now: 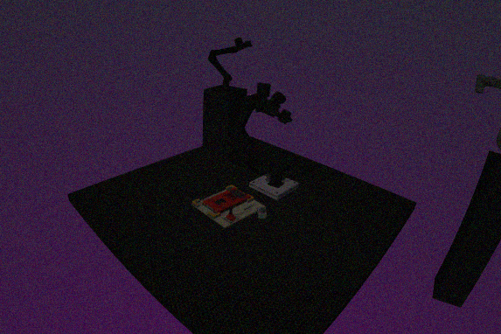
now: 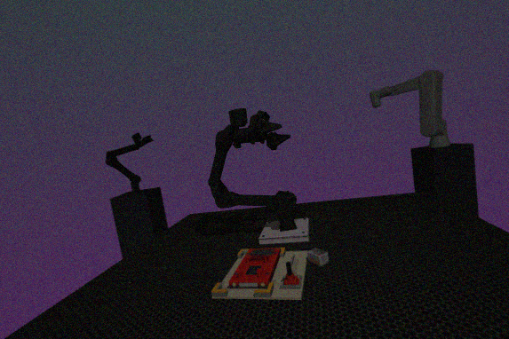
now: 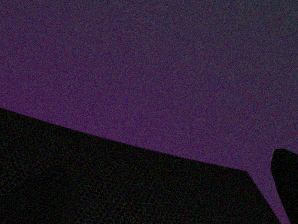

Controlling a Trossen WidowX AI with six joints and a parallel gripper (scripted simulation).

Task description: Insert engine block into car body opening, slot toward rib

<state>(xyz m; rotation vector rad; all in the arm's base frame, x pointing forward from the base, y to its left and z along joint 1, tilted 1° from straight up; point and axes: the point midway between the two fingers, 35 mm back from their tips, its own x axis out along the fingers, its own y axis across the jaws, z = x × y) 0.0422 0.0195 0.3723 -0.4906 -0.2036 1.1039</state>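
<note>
The scene is very dark. The red car body point(image 1: 234, 198) point(image 2: 263, 262) lies on a light baseplate point(image 1: 221, 220) point(image 2: 258, 294) near the table's middle, with a dark opening point(image 1: 221, 201) point(image 2: 252, 269) in its top. The small pale engine block point(image 1: 261, 212) point(image 2: 317, 256) lies on the table just beside the baseplate. My gripper point(image 1: 286, 116) point(image 2: 285, 138) is open and empty, held high above the arm's own base plate point(image 1: 289, 185) point(image 2: 303, 227), far from the block and the body. The wrist view shows the dark table, the purple background and a dark fingertip at the right edge.
A small red part point(image 1: 231, 215) point(image 2: 290, 279) sits on the baseplate beside the car body. Dark pedestals with camera arms stand at the table's edges point(image 1: 224, 118) point(image 2: 139, 217) point(image 2: 445, 177) point(image 1: 473, 227).
</note>
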